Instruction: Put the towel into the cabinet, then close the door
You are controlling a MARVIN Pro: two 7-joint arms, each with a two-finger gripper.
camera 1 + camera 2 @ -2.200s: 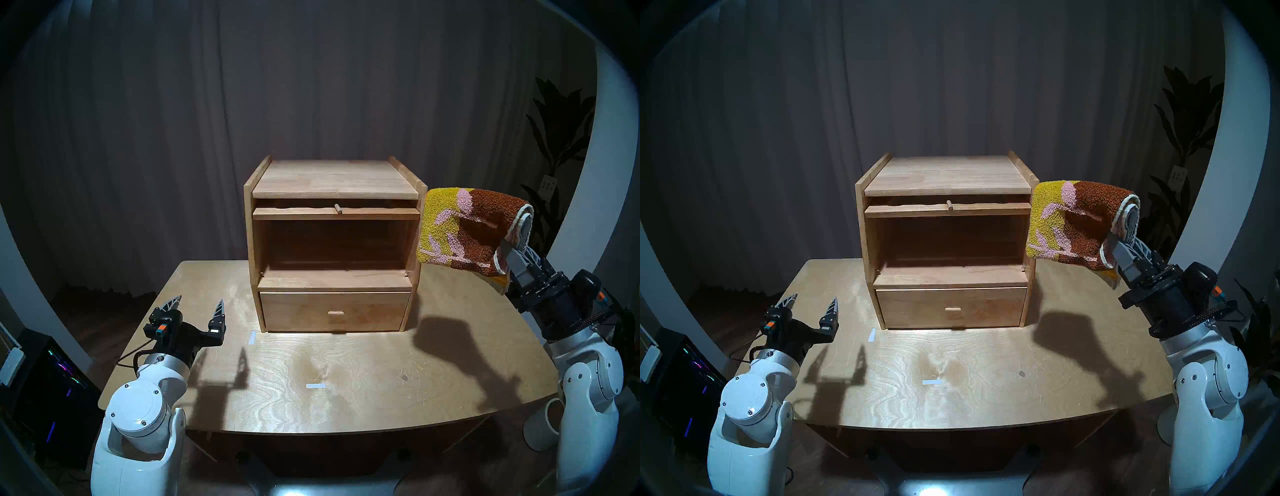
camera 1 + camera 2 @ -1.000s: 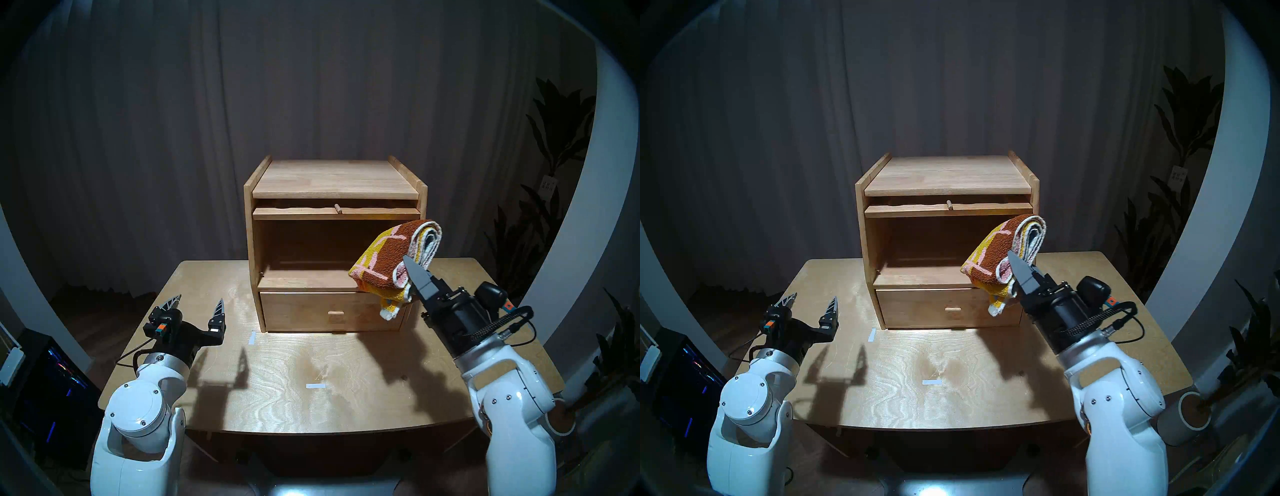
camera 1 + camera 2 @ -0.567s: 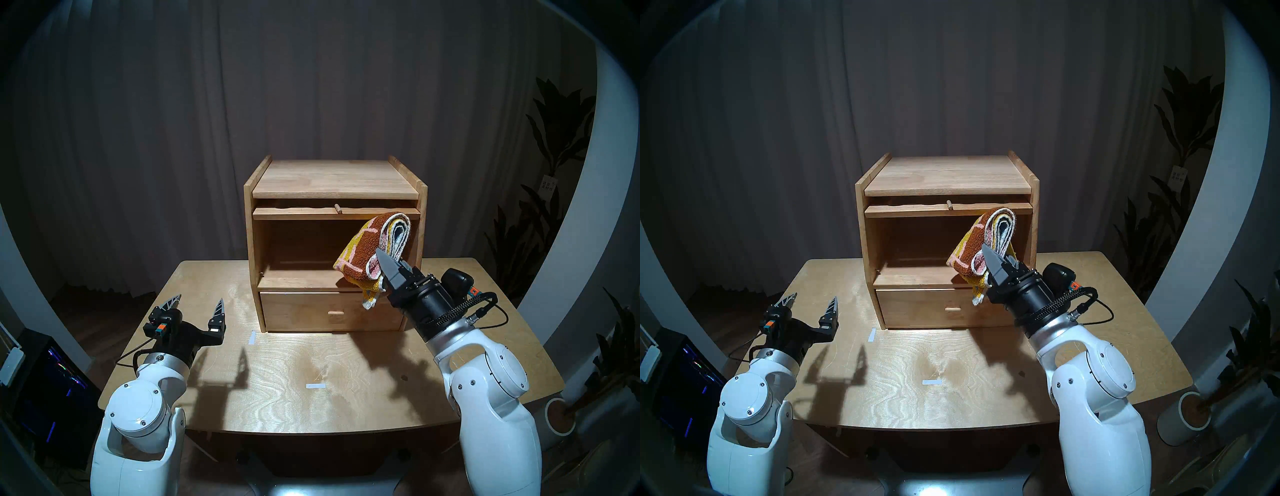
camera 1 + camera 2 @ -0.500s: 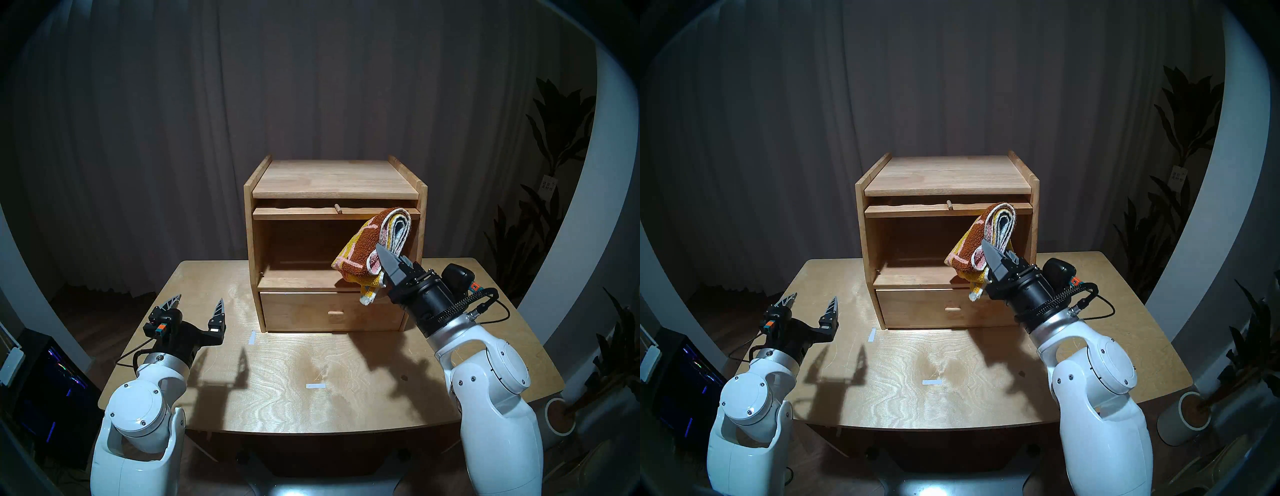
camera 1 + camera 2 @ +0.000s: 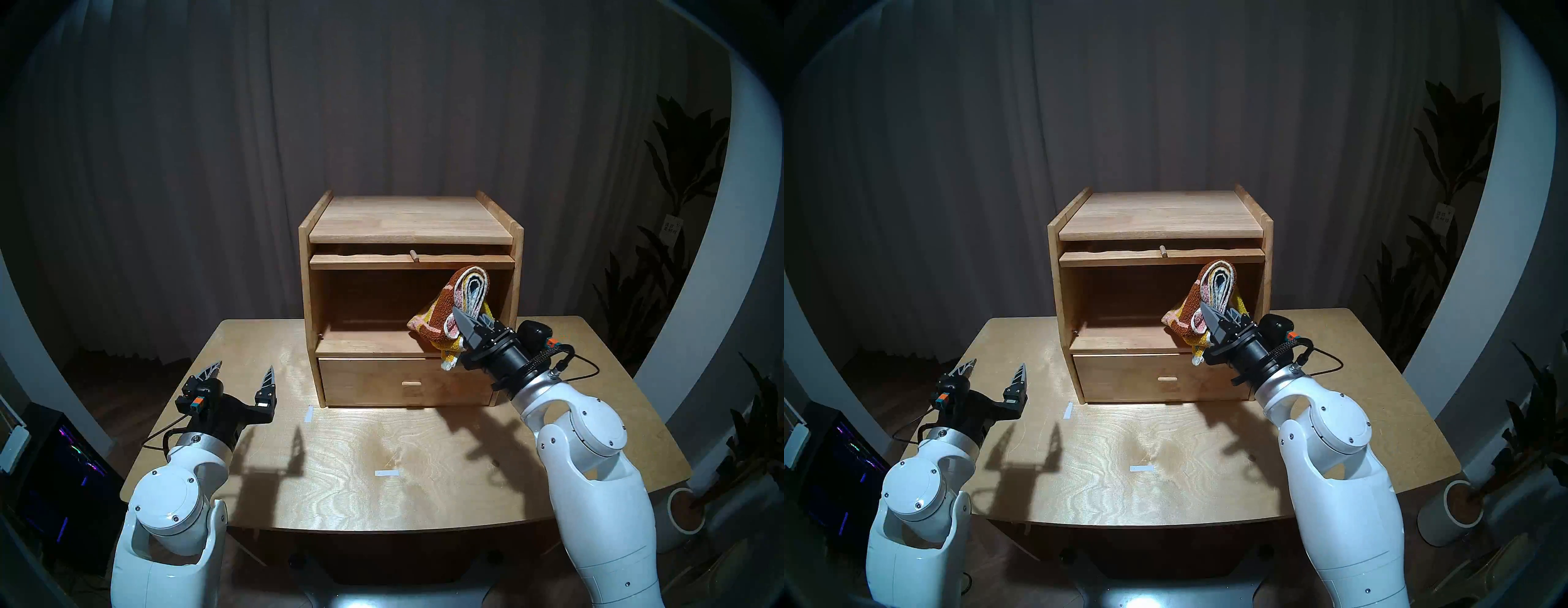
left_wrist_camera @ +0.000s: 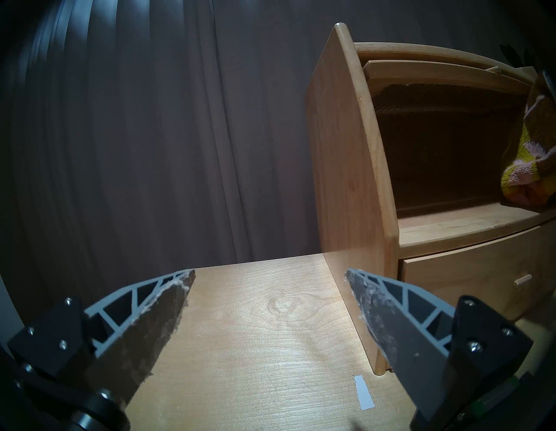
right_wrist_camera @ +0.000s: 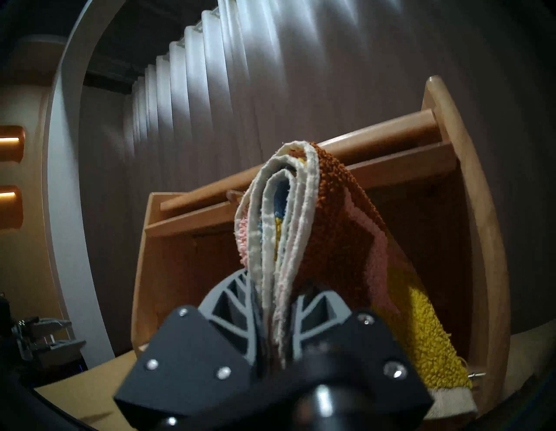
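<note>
My right gripper [image 5: 469, 316] is shut on the folded towel [image 5: 445, 316], mustard, brown and pink with cream edges. It holds the towel upright at the right side of the open compartment of the light-wood cabinet [image 5: 407, 220]. The towel's lower end lies at the compartment's front lip, and a corner hangs over the drawer [image 5: 382, 382]. The door [image 5: 373, 262] is swung up flat under the top, peg knob forward. The right wrist view shows the fingers [image 7: 228, 298] clamped on the towel's folded edges [image 7: 331, 234]. My left gripper [image 5: 245, 369] is open and empty over the table's left part.
The cabinet stands at the back of a wooden table [image 5: 382, 488] with two white tape marks [image 5: 387, 473]. A potted plant [image 5: 683, 516] stands off the table's right edge and a lit computer case [image 5: 63, 471] off the left.
My right arm has swung the towel from beside the cabinet's right side leftward to the opening. In the last half second it pushed the towel farther in. The left arm has not moved.
</note>
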